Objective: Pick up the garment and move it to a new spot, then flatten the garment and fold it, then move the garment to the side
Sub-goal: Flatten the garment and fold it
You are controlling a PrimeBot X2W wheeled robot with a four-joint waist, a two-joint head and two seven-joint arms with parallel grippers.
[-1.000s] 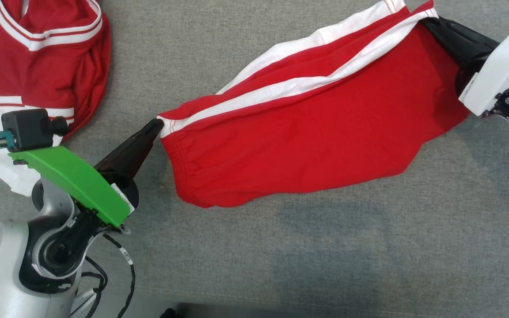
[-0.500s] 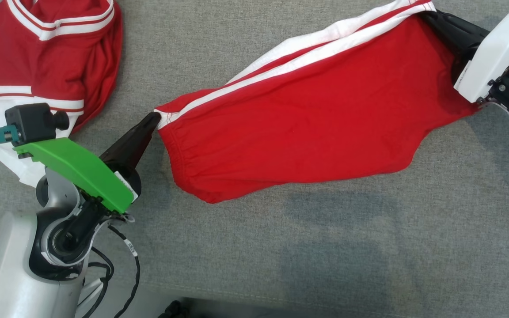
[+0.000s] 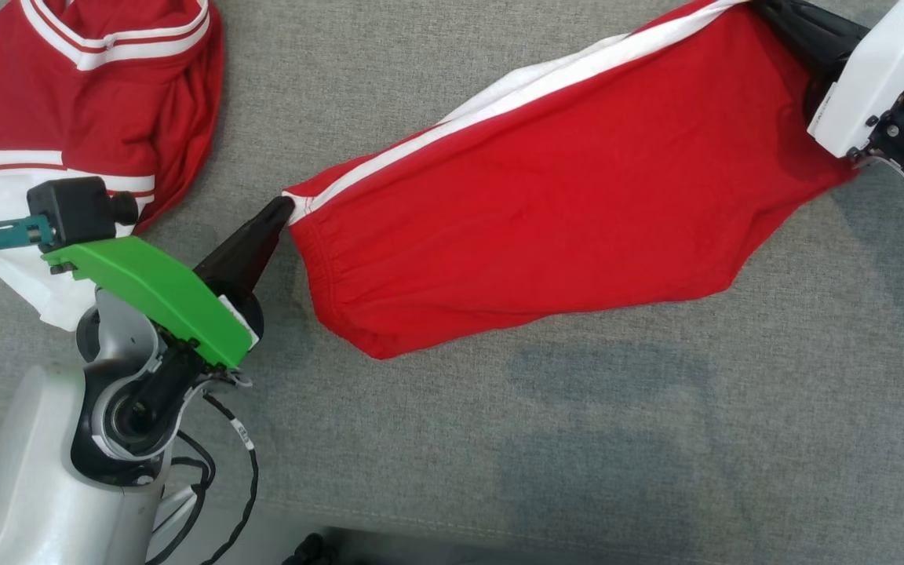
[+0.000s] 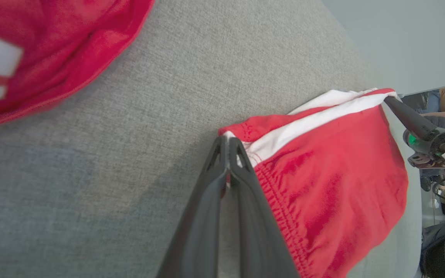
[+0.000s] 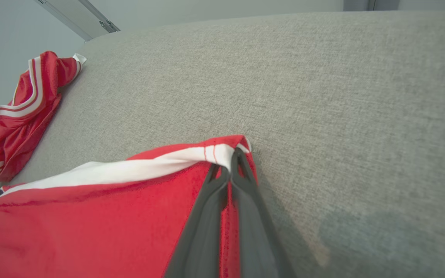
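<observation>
Head view: garment [image 3: 562, 212] taut between fingers [image 3: 244, 249]

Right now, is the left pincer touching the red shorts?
Touching. The left wrist view shows the left pincer shut on the white-striped waistband corner of the red shorts.

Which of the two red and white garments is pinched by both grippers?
The red garment with a white side stripe, stretched between the left gripper and right gripper; the crumpled red and white garment lies apart at the left.
</observation>
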